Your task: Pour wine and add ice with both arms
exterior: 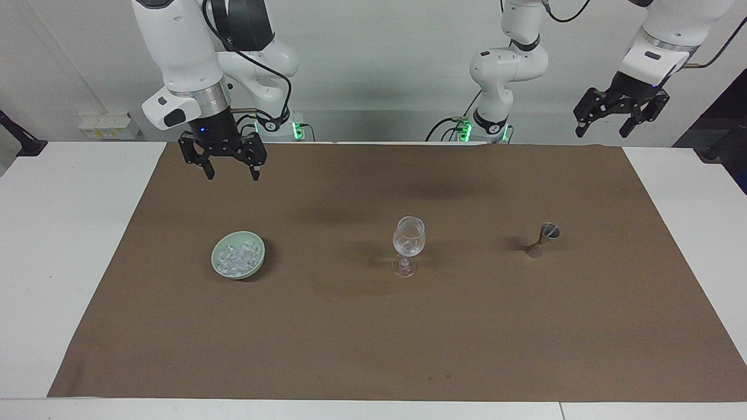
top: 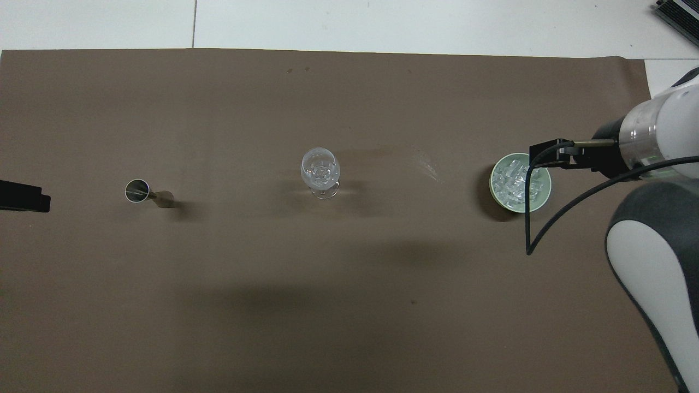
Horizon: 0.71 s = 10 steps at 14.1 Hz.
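**Ana:** Overhead view first: where is the ice (top: 519, 182)?

**Ben:** Heaped in a pale green bowl (top: 540, 197) on the brown mat (top: 273, 300), toward the right arm's end of the table. From the wine glass (top: 320, 170) at the mat's middle, the bowl sits at about three o'clock in that view, well apart from it. A small metal jigger (top: 137, 191) stands at about nine o'clock from the glass.

**Ana:** And the facing view?

**Ben:** Mirrored: the bowl (exterior: 222, 267) with its ice (exterior: 239, 256) lies at nine o'clock from the glass (exterior: 409, 238), the jigger (exterior: 545, 235) at three.

**Ana:** What are the pincers doing?

**Ben:** The right gripper (exterior: 230, 170) hangs in the air with its fingers pointing down and spread wide, holding nothing. It is high over the bowl, at roughly twelve o'clock from it in the facing view, clear of it.

**Ana:** The other one?

**Ben:** The left gripper (exterior: 602, 126) waits raised off the mat's corner at the left arm's end, fingers also apart and empty.
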Available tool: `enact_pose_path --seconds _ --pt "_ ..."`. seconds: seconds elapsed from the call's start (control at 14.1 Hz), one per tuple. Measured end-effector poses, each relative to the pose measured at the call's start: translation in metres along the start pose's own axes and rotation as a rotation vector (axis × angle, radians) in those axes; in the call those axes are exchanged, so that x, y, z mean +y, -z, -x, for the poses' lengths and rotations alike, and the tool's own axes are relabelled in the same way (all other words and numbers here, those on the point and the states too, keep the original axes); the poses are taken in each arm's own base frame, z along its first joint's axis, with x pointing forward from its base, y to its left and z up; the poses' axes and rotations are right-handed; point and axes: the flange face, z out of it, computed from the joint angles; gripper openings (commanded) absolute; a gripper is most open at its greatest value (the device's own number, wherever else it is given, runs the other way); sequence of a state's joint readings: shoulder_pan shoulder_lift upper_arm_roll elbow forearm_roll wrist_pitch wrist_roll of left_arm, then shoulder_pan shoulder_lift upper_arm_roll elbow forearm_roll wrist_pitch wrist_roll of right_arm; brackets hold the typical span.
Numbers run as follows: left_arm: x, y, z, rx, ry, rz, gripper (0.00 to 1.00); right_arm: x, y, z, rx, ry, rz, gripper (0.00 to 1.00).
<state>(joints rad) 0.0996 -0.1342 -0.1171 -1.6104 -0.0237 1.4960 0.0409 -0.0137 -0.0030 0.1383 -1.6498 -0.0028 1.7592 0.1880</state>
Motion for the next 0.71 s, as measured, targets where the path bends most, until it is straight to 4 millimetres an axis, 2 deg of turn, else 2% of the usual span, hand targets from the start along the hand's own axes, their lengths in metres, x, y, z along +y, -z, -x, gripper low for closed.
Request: enact_pose_path --seconds 0.71 --pt "0.0 0.0 0.0 0.0 0.0 0.0 1.0 0.0014 -0.0021 0.0031 -0.028 -0.002 0.005 1.0"
